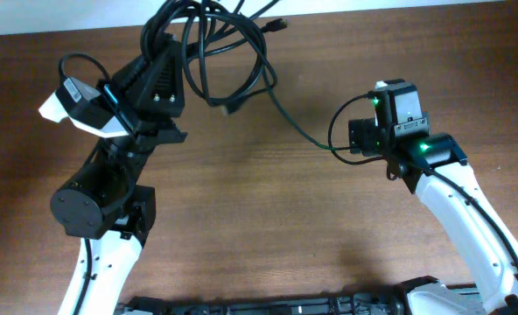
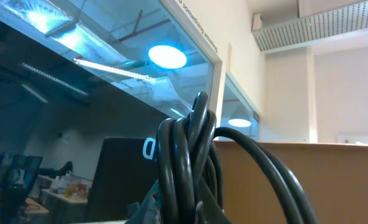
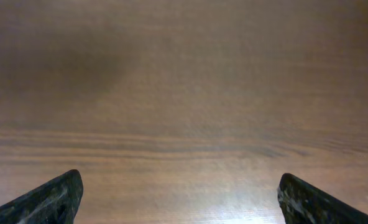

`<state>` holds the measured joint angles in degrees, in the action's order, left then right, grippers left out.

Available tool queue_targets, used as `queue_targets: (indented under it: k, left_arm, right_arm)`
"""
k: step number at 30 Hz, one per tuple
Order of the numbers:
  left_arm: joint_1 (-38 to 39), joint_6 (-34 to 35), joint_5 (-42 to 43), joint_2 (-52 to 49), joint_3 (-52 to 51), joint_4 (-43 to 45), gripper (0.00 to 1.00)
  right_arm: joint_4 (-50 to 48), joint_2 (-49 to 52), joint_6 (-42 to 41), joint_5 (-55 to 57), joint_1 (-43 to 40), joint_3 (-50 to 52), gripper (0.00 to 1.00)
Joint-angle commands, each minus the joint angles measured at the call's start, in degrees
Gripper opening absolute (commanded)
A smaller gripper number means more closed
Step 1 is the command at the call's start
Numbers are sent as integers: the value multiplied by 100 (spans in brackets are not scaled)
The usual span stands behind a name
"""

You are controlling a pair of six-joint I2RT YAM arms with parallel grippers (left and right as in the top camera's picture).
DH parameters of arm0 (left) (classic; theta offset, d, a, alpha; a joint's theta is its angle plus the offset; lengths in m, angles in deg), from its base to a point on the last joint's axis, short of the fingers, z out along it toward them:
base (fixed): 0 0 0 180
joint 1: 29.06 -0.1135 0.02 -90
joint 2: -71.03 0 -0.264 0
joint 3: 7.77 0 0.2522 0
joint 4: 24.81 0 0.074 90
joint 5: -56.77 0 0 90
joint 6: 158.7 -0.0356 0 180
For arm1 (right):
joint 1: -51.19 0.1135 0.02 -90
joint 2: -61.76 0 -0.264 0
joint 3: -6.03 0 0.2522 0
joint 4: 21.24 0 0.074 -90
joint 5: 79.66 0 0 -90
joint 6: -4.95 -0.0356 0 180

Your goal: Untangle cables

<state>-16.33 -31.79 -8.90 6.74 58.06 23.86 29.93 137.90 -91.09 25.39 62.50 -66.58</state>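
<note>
Glossy black cables (image 2: pixel 184 168), looped and bunched, are clamped in the left gripper (image 1: pixel 160 42); the right gripper (image 3: pixel 181 199) is spread wide.

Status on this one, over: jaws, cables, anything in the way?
Left gripper shut on the cables, bundle tangled. Right gripper open over table. One strand trails toward it; nothing else in the way.

Looks like an office-style lab: a glass partition (image 2: pixel 109 74) with a round ceiling light (image 2: pixel 167 56) glowing behind it, a dark screen (image 2: pixel 119 180) at seven o'clock, a vent (image 2: pixel 321 28) at one o'clock, and a wood-grain counter (image 3: pixel 184 93).
</note>
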Motion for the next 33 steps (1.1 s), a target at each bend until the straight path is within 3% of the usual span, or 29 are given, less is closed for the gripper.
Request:
queue_targets:
  k: [1,6,17,29,33]
  left_arm:
    - [-13,107,337,55,81,-61,0]
    - [-7,107,448,50,81,-555,0]
    - [426,404,765,50,81,-411,0]
    - [485,739,935,50,81,-11,0]
    - [485,739,942,50,81,-15,0]
  right_arm:
    - [-240,15,-219,-693,26,44,99]
    - [-483,9,-221,-1445,24,2,99]
    - [-2111,9,-267,-1443,24,2,99]
    - [-2833,15,-42,-1589,31,2,99]
    - [-3853,13,-44,-1764,31,2,99]
